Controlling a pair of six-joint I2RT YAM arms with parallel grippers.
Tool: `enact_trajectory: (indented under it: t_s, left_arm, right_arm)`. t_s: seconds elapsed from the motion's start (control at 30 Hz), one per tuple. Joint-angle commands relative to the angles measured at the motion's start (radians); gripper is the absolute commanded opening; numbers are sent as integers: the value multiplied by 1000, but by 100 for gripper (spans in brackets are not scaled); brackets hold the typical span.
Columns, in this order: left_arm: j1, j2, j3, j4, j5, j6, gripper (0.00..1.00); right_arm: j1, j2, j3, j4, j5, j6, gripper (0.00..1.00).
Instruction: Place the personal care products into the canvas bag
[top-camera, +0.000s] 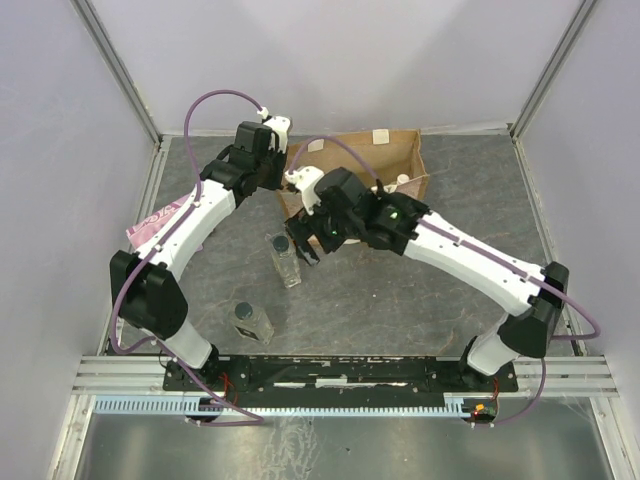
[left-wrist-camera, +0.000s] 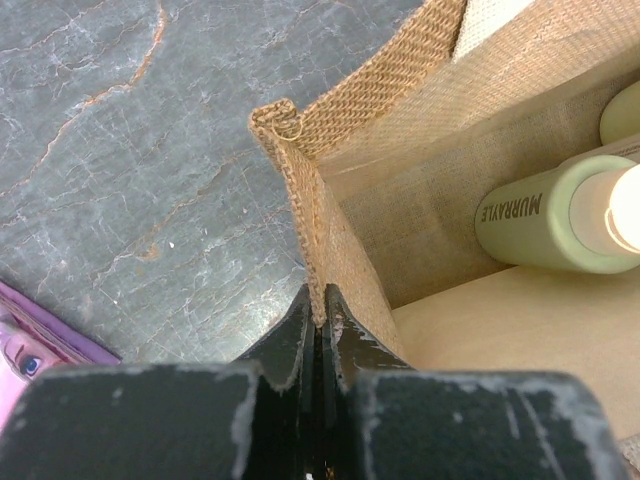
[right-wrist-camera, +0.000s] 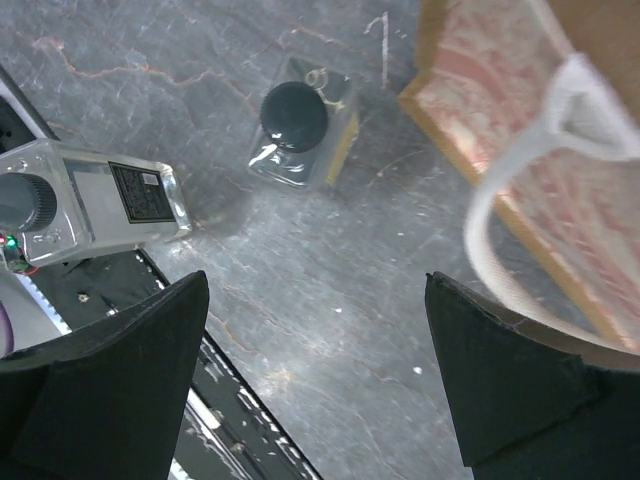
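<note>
The canvas bag (top-camera: 400, 140) sits at 12 o'clock on the grey marbled table (top-camera: 420, 300), its mouth facing up. It is boxy, with coarse brown jute walls, a pinkish patterned front panel (right-wrist-camera: 500, 110) and a cream rope handle (right-wrist-camera: 520, 215). The left gripper (left-wrist-camera: 320, 310) is pinched tight on the bag's woven rim at its 9 o'clock corner. Inside lies a pale green bottle (left-wrist-camera: 555, 215), smooth and cylindrical, with its long axis running 3 to 9 and its lettered base end toward 9. Its top is cut off by the frame. A second pale bottle (left-wrist-camera: 625, 110) shows only as a sliver at the edge.

The right gripper (top-camera: 303, 250) holds nothing, its black fingers (right-wrist-camera: 110, 380) spread wide. It hangs over a clear bottle (top-camera: 286, 262) that stands upright, dark cap on top. Another clear bottle (top-camera: 252, 320), square-shouldered with a round black cap, stands upright at 7 o'clock near the rail. A pink packet (top-camera: 150, 225) at 9 o'clock is half hidden under the left arm
</note>
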Motion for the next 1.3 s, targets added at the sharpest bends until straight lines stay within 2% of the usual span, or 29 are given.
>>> enact_trajectory:
  t_s: [0.0, 0.13, 0.4, 0.8, 0.87, 0.97, 1.03, 1.27]
  left_arm:
    - [12, -52, -7, -22, -37, 21, 3]
    - [12, -59, -7, -25, -33, 18, 3]
    - [11, -72, -3, -30, -25, 19, 3]
    - [11, -78, 6, -36, -27, 20, 3]
    - [13, -84, 3, -35, -27, 20, 3]
    - [12, -89, -2, -34, -30, 22, 3]
    - [12, -90, -4, -33, -29, 22, 3]
    - [13, -91, -4, -33, -23, 23, 3]
  right_arm:
    - [21, 16, -83, 253, -16, 102, 96]
    - [36, 46, -103, 323, 34, 140, 96]
    - [79, 140, -93, 356, 118, 181, 95]
    - [130, 258, -107, 407, 209, 184, 93]
    - [131, 272, -119, 422, 229, 176, 90]
    - [133, 297, -134, 435, 255, 167, 81]
    - [133, 313, -147, 444, 266, 158, 71]
    - [134, 324, -162, 424, 308, 131, 19]
